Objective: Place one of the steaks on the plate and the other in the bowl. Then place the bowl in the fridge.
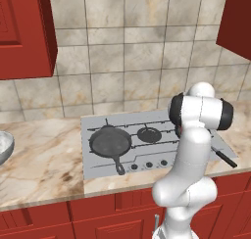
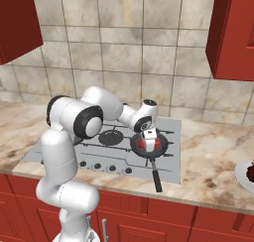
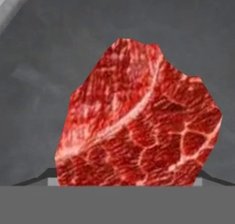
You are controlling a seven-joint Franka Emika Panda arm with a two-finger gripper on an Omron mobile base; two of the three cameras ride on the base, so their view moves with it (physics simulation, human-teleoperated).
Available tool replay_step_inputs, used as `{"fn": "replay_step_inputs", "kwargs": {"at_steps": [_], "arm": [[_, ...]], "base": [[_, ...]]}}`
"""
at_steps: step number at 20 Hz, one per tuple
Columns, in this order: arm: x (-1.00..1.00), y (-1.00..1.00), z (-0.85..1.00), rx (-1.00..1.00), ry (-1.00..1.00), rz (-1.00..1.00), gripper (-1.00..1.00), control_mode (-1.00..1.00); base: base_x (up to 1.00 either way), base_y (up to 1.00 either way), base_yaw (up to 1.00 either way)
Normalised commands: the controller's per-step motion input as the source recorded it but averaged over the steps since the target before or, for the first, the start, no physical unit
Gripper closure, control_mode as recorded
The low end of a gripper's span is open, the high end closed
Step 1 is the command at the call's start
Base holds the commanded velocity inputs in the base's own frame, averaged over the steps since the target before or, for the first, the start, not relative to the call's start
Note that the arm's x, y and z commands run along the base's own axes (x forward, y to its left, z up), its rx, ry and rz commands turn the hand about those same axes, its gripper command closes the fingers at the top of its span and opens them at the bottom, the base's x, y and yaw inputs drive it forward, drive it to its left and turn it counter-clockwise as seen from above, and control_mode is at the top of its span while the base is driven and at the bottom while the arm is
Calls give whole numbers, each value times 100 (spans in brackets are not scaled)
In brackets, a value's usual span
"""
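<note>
Hand view showed the steak [image 3: 137, 122] lying in the dark pan [image 3: 41, 71], dead center, the gripper's [image 2: 149, 144] jaws wide around it, so it should squeeze gently and lift straight toward twelve o'clock.

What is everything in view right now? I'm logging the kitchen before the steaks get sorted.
steaks: two, dark red; one in the right skillet, under the hand, one on the plate
skillets: two, black; left and right on the stove
stove: one, grey, set in the counter
bowl: one, light grey, counter's left end
plate: one, white, counter's right end
counter: one, beige marble
cabinets: red, above and below
arm: one, white
hand: one, low over the right skillet
</note>
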Motion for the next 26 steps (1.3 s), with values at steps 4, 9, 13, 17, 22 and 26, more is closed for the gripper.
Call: {"fn": "replay_step_inputs", "kwargs": {"at_steps": [4, 9, 13, 17, 22, 26], "arm": [[16, 0, -27, 0, 5, 0, 100, -100], [3, -15, -24, 0, 1, 0, 100, -100], [0, -10, -14, 1, -6, 0, 100, -100], [0, 0, 0, 0, -21, 0, 100, -100], [0, 0, 23, 2, -31, 0, 100, -100], [0, 0, 52, 0, -20, 0, 100, -100]], "base": [[0, 0, 0], [0, 0, 0], [0, 0, 0], [0, 0, 0], [0, 0, 0], [0, 0, 0]]}}
